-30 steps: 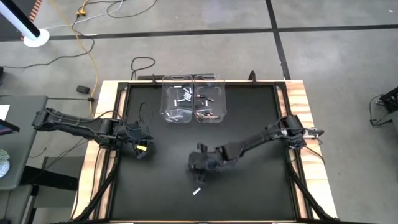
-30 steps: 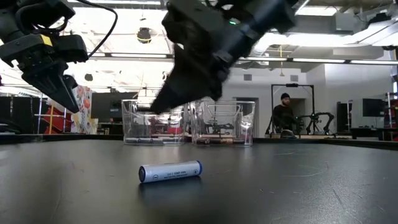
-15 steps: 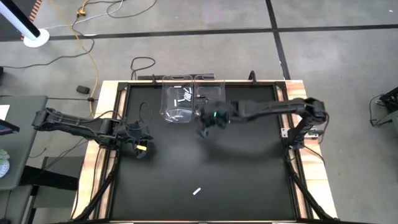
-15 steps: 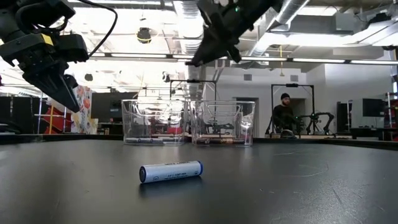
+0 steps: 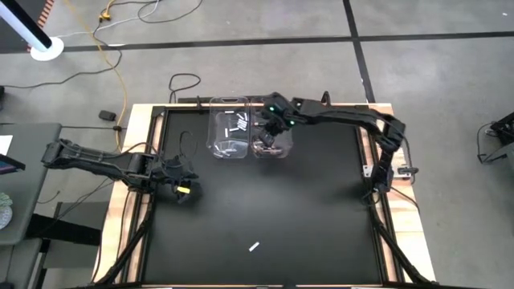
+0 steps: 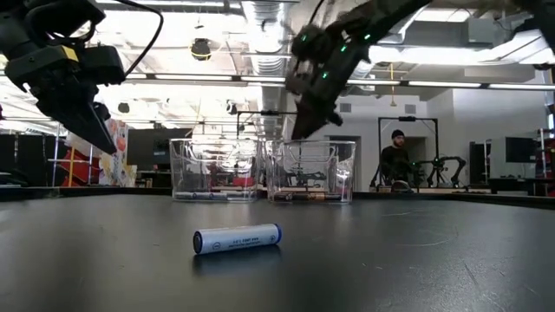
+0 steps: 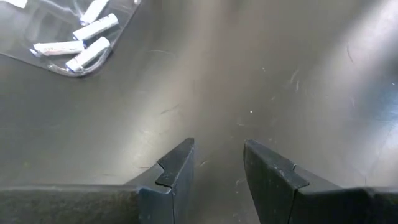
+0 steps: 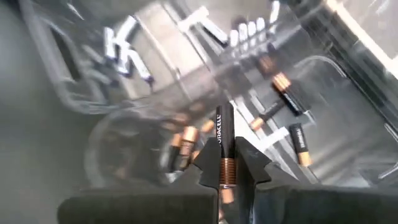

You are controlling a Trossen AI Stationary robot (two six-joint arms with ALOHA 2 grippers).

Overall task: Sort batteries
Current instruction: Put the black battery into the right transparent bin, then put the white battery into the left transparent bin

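Battery (image 8: 224, 146), dark with copper end, clamped in right gripper (image 8: 225, 167) above the right-hand bin (image 5: 273, 128) at twelve o'clock on the worktop (image 5: 321, 209). Delivery step; next, release among matching dark ones. Left gripper (image 7: 217, 163) parked at nine o'clock, fingers apart. White battery (image 6: 238, 239) waiting at six o'clock.

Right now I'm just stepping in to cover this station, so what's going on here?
The robot is sorting batteries. The right gripper is over the right-hand clear bin, shut on a dark battery with a copper end; that bin holds similar dark ones. The left-hand bin holds white ones. One white battery lies alone on the black table. The left gripper waits open near the table's left edge.
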